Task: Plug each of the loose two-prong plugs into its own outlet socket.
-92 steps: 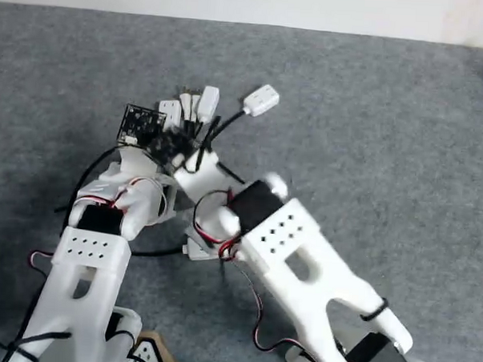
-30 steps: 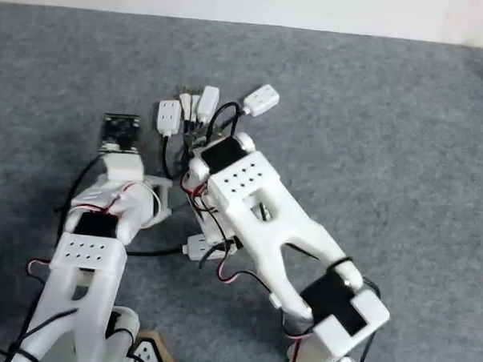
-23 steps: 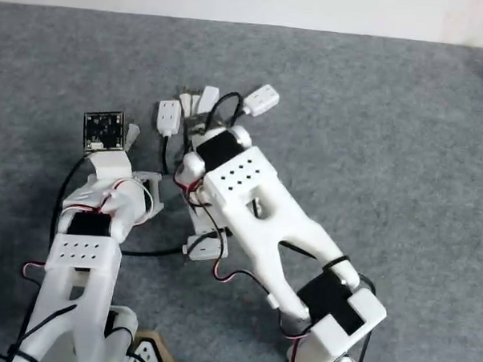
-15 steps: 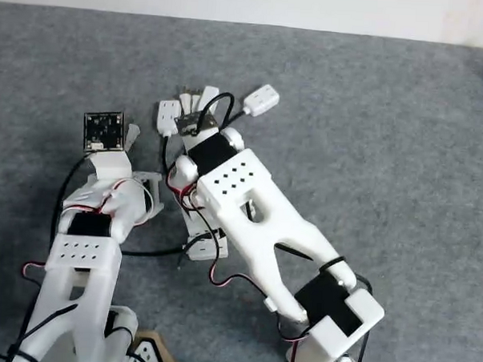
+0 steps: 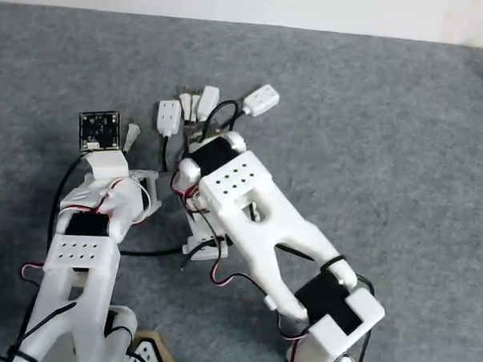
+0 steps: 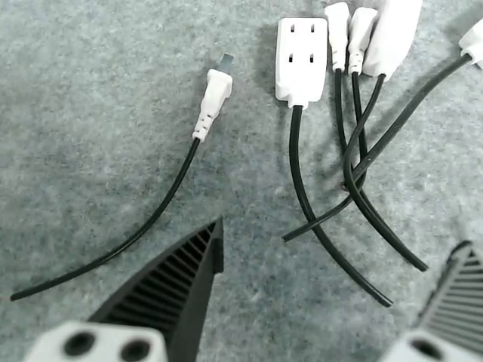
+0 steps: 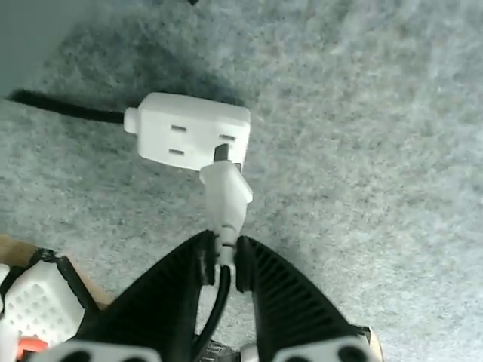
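Right gripper (image 7: pixel 223 253): clamped on the cord end of a white plug (image 7: pixel 226 192). The plug's prongs overlap the edge of a white socket (image 7: pixel 192 136) lying on the grey bench (image 7: pixel 377 151) (contact unclear).
Left gripper (image 6: pixel 339 237): jaws wide apart, empty, above a loose plug (image 6: pixel 213 94) beside a second socket (image 6: pixel 302 59).
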Robot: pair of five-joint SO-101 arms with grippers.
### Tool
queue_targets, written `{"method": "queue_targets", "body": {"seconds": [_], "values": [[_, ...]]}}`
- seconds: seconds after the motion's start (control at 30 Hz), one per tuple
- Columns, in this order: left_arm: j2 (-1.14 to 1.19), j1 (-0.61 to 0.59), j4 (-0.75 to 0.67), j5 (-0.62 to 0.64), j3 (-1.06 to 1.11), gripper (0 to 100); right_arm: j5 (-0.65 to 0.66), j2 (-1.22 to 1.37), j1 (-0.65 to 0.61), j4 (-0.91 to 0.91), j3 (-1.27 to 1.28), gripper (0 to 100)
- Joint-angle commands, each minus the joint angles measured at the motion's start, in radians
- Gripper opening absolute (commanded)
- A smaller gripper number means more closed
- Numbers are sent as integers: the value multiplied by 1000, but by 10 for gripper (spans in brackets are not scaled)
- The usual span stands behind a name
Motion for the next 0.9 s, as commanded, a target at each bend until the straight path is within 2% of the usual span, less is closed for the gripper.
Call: {"method": "queue_targets", "body": {"seconds": [0.0, 0.23, 0.5, 0.63, 0.7, 0.87], "values": [[-12, -10, -23, 11, -4, 428, -12, 18, -12, -21, 13, 5], [-12, -12, -23, 11, -4, 428, -31, 134, -7, -36, 8, 5], [-12, -12, -23, 11, -4, 428, -31, 65, -5, -47, 8, 5], [-12, -12, -21, 11, -4, 428, 23, 24, 30, -50, 8, 5], [-12, -12, -21, 11, -4, 428, 106, 12, 82, -73, 18, 5], [-12, -12, -21, 11, -4, 428, 514, 13, 272, -179, 88, 6]]}}
